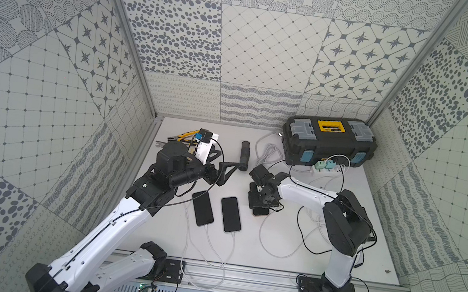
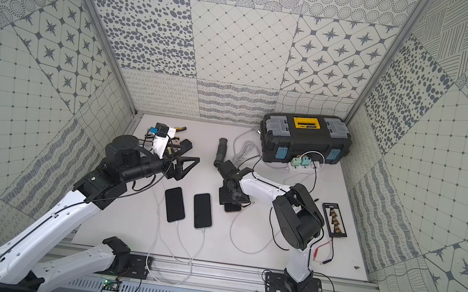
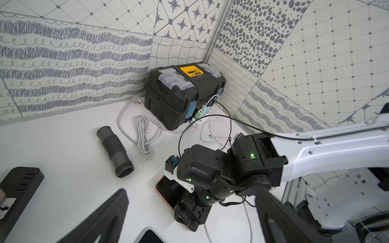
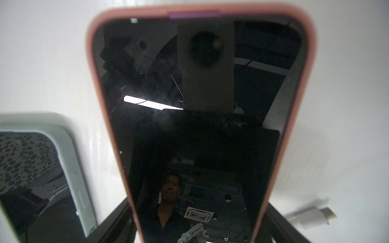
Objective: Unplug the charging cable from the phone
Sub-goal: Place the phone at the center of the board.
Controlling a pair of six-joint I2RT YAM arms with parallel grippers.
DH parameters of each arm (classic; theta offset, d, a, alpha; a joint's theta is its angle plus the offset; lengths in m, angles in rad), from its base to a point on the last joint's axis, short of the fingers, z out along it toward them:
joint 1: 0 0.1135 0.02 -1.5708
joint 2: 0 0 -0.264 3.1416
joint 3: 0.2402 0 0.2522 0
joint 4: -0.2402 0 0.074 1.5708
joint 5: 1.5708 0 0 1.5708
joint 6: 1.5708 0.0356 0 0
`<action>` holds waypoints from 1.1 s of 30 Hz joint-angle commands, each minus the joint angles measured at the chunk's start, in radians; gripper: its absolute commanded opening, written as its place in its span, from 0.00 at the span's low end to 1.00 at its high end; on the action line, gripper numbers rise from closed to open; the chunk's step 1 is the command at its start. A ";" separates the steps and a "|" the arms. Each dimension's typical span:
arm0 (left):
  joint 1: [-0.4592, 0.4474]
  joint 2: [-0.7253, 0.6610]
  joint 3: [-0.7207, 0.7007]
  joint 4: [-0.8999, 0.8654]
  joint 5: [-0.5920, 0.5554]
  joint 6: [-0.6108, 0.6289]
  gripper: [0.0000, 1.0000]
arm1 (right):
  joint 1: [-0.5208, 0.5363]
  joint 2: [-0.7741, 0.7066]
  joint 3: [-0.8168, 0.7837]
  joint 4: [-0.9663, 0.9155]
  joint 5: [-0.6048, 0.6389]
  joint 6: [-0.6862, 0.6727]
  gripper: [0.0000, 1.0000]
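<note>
The right gripper (image 4: pixel 199 201), jaws spread wide, hugs the sides of the pink phone (image 4: pixel 200 84) lying on the table (image 4: pixel 42 63), white plug (image 4: pixel 309 216) loose beside it, the left gripper (image 1: pixel 225 164) hangs wide open and empty, and a quick lift could drop it.

We see a black toolbox (image 1: pixel 329 144) with a yellow handle in the far corner. Just off its left end lies a coiled grey power cord (image 1: pixel 268 154), then a black corrugated hose (image 1: pixel 245 156) lying flat. Well left of the toolbox are yellow-handled pliers (image 1: pixel 180 137). Nearer us than the toolbox, along the same side wall, sits a black connector board (image 2: pixel 334 220) with red-tipped leads (image 2: pixel 324 250) beside it.
</note>
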 commanded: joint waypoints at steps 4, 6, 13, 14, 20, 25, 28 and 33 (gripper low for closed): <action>0.005 -0.010 -0.004 -0.008 -0.015 0.040 0.98 | 0.005 -0.005 0.029 0.026 0.020 -0.003 0.84; 0.007 -0.012 -0.004 -0.010 -0.017 0.041 0.98 | 0.005 -0.011 0.029 0.026 0.025 -0.005 0.87; 0.010 -0.029 -0.004 -0.032 -0.055 0.050 0.98 | 0.042 -0.062 0.051 -0.019 0.079 0.019 0.92; 0.011 -0.033 -0.004 -0.035 -0.065 0.052 0.98 | 0.057 -0.067 0.059 -0.027 0.088 0.027 0.92; 0.016 -0.051 -0.008 -0.052 -0.127 0.058 0.98 | 0.148 -0.068 0.114 -0.061 0.147 0.093 0.93; 0.025 -0.078 -0.005 -0.078 -0.202 0.080 0.98 | 0.235 -0.030 0.166 -0.064 0.184 0.158 0.93; 0.028 -0.089 -0.003 -0.097 -0.232 0.099 0.98 | 0.274 0.006 0.199 -0.066 0.192 0.178 0.94; 0.031 -0.097 -0.008 -0.107 -0.243 0.103 0.98 | 0.316 0.066 0.236 -0.064 0.207 0.200 0.94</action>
